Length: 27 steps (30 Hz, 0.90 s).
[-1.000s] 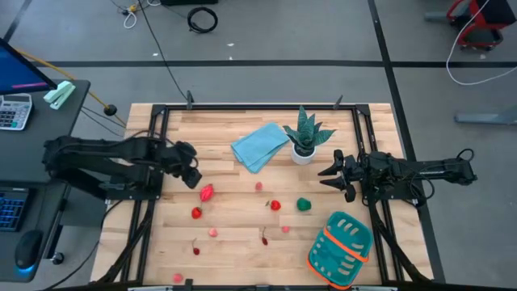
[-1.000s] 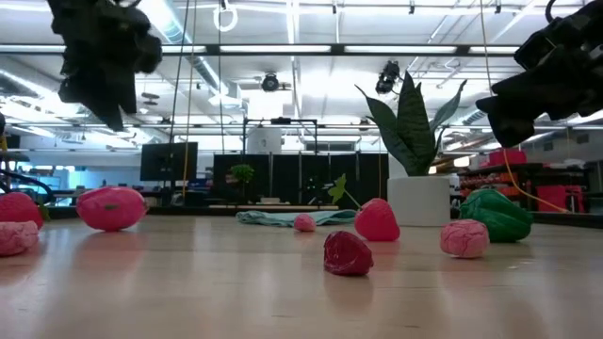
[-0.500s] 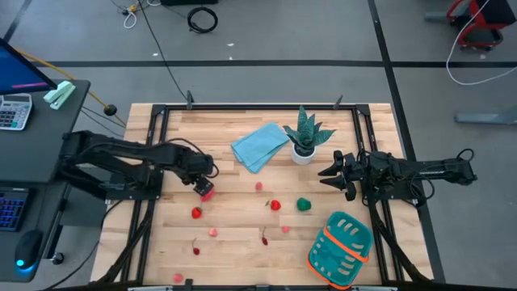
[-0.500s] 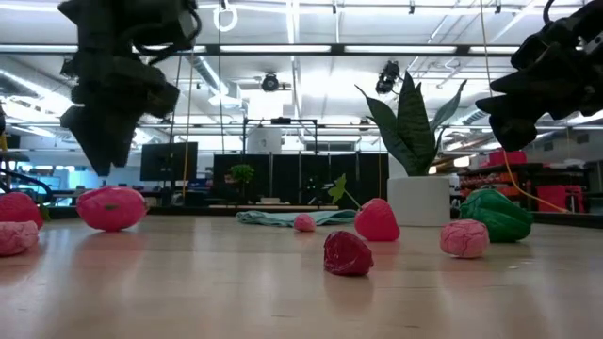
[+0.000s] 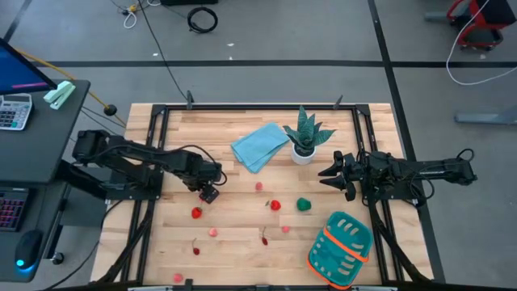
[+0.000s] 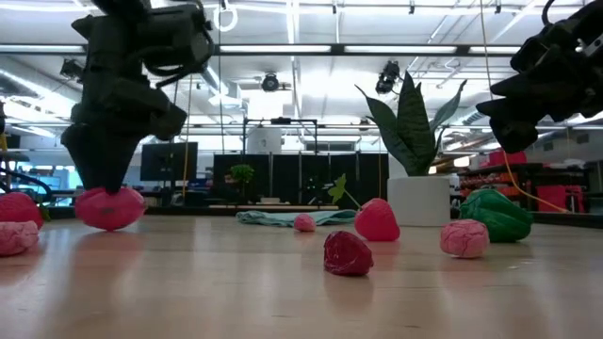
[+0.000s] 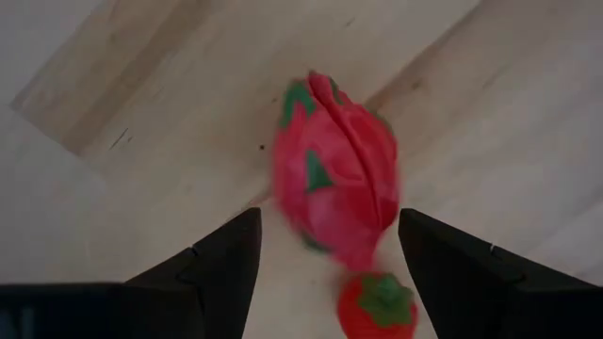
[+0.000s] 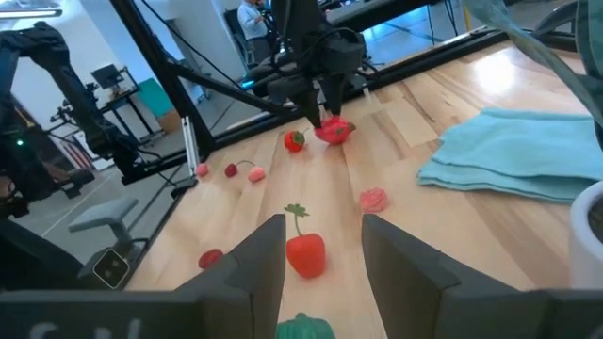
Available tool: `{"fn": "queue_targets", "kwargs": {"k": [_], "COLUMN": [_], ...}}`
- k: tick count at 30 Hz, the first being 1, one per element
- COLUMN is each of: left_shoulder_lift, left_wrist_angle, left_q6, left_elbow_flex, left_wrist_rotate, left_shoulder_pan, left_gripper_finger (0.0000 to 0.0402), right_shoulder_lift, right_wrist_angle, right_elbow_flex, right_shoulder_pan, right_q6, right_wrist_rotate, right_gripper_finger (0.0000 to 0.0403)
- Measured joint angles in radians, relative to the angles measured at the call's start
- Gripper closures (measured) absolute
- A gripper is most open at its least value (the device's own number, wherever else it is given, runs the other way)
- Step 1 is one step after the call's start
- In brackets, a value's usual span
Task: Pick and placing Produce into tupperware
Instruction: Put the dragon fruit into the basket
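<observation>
The produce lies scattered on the wooden table: a pink and red piece with green flecks (image 7: 334, 184), a small red one (image 5: 196, 212) beside it, a red one (image 5: 275, 205), a round green one (image 5: 304, 204) and several small pink bits. The teal tupperware (image 5: 341, 246) lies on the table at the near right. My left gripper (image 7: 328, 226) points straight down, open, with one finger on either side of the pink and red piece (image 6: 111, 209); no touch shows. My right gripper (image 5: 325, 172) hovers open at the right, above the table.
A light blue folded cloth (image 5: 260, 145) and a spiky green plant in a white pot (image 5: 305, 136) stand at the far middle. A black metal frame (image 5: 161, 121) borders the table. Bare wood lies between the produce and the tupperware.
My left gripper has gone toward the table's right and near edges and sunk, tipping until it points straight down, and now stands over the pink and red piece. The piece has stayed where it was.
</observation>
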Motion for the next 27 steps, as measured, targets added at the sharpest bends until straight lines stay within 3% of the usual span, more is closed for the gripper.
{"fn": "queue_targets", "kwargs": {"k": [15,22,27], "left_shoulder_lift": [0.15,0.143,0.142], "left_wrist_angle": [0.081,0.119,0.18], "left_q6": [0.067,0.114,0.169], "left_elbow_flex": [0.0,-0.001,0.054], "left_wrist_rotate": [-0.002,-0.003,-0.003], "left_shoulder_pan": [-0.022,-0.021,-0.021], "left_gripper_finger": [0.0151,0.0176,0.0168], "right_shoulder_lift": [0.0,0.0,0.0], "right_wrist_angle": [-0.001,-0.002,-0.002], "right_elbow_flex": [0.0,0.0,0.0], "right_shoulder_pan": [0.0,0.0,0.0], "right_q6": [-0.016,-0.016,-0.018], "right_wrist_rotate": [0.001,0.001,0.001], "right_gripper_finger": [0.0253,0.0253,0.0253]}}
